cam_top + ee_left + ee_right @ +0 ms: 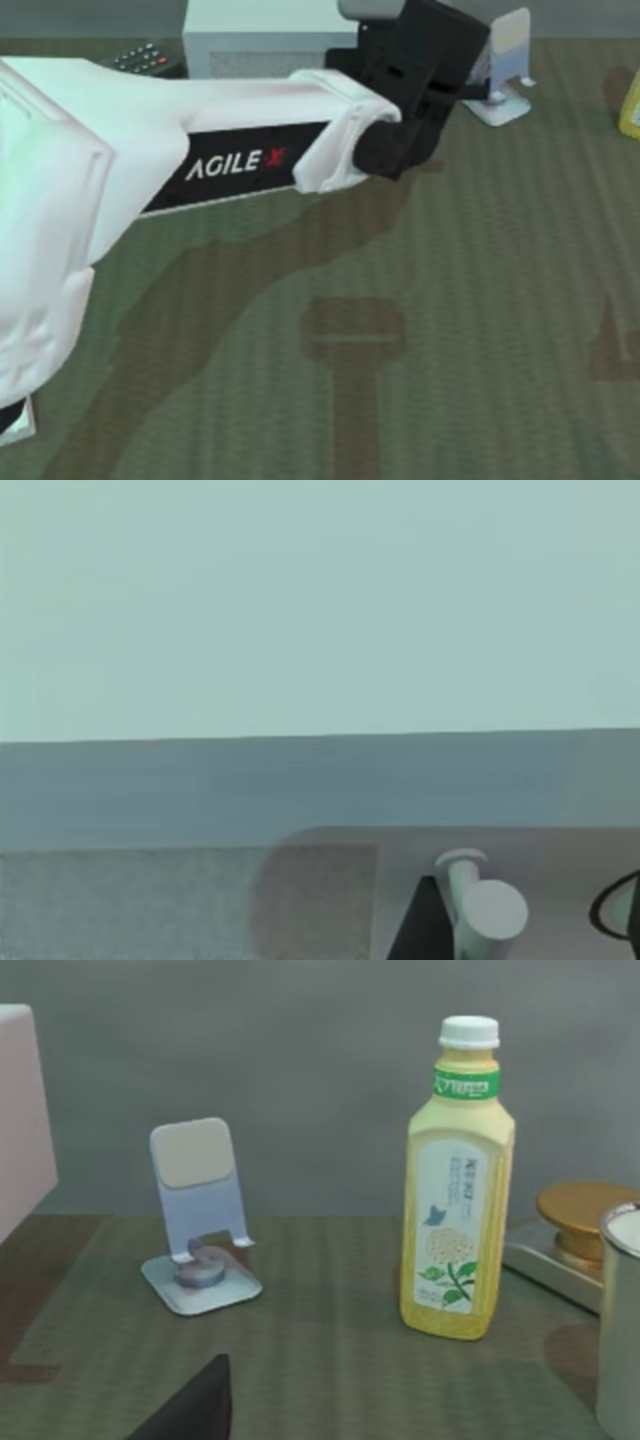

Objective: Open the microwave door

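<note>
The white microwave [262, 38] stands at the table's far edge, left of centre. My left arm reaches across to it, and the black left gripper [425, 85] covers its right end. In the left wrist view the microwave door shows as a grey speckled mesh window [120, 905]. Beside it a round silver knob [485, 908] sticks out, and one dark fingertip [425, 935] lies right against the knob. The other finger just shows at the right edge. In the top view the door lies flush with the front. The right arm is outside the top view; one dark fingertip [198, 1410] shows in the right wrist view.
A black remote [145, 58] lies left of the microwave. A white phone stand [505, 72] sits to its right, a yellow bottle [630, 100] at the right edge. The right wrist view shows the phone stand [198, 1222], the bottle [458, 1190], a brass bell [590, 1222] and a metal cup [622, 1320].
</note>
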